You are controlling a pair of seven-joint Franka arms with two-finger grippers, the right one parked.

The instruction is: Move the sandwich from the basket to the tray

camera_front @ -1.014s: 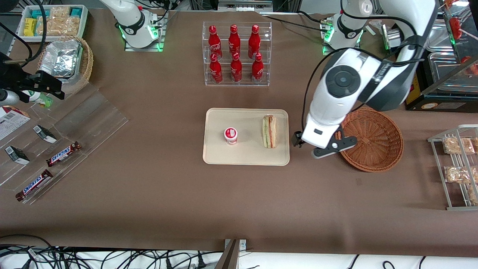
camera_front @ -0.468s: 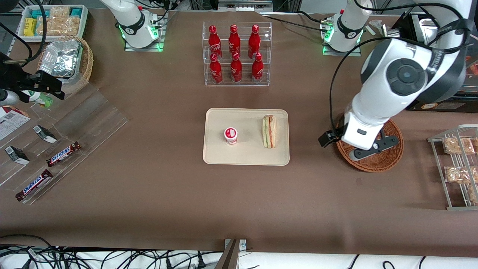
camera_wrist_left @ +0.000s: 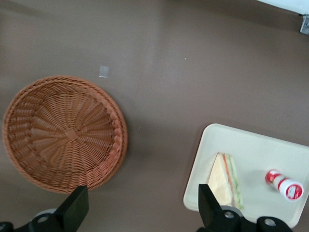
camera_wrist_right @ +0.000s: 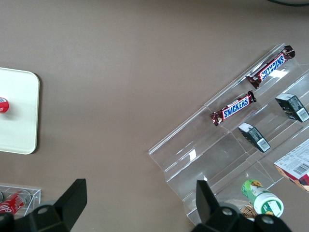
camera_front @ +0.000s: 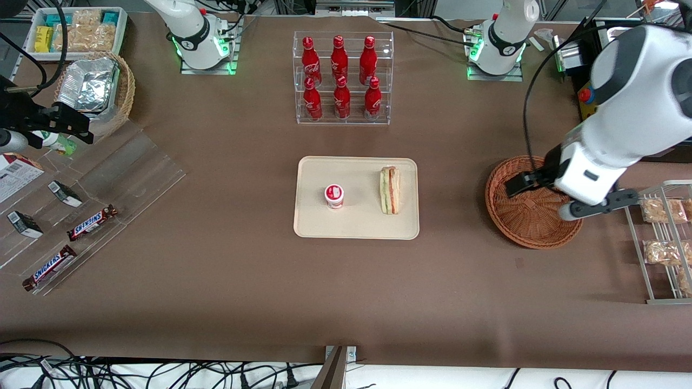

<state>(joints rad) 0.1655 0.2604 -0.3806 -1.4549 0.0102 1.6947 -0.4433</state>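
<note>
Black fingers (camera_wrist_left: 77, 208) of the gripper (camera_wrist_left: 140, 212) stand spread wide apart with nothing between them; the wrist view shows mostly bare brown table in the gap. In the front view the gripper (camera_front: 546, 197) hangs above the basket (camera_front: 532, 227), at the edge nearest the working arm's end of the table, touching nothing that can be seen.

Brown cloth covers the table (camera_front: 243, 281), which reaches to a tangle of black cables (camera_front: 108, 373) along the edge nearest the front camera.

The basket (camera_wrist_left: 65, 133) holds nothing; its woven floor shows bare. The sandwich (camera_front: 390, 189) lies on the tray (camera_front: 313, 221), near the tray's edge that faces the basket, well apart from the basket itself. In the wrist view the sandwich (camera_wrist_left: 226, 179) shows its red and green layers. A small red-capped cup (camera_front: 334, 196) stands on the same tray, apart from the sandwich. Six red bottles (camera_front: 339, 78) fill a clear rack (camera_front: 389, 81) farther from the front camera than the tray. Toward the parked arm's end, Snickers bars (camera_front: 70, 243) lie on a clear stepped stand (camera_front: 135, 178).
</note>
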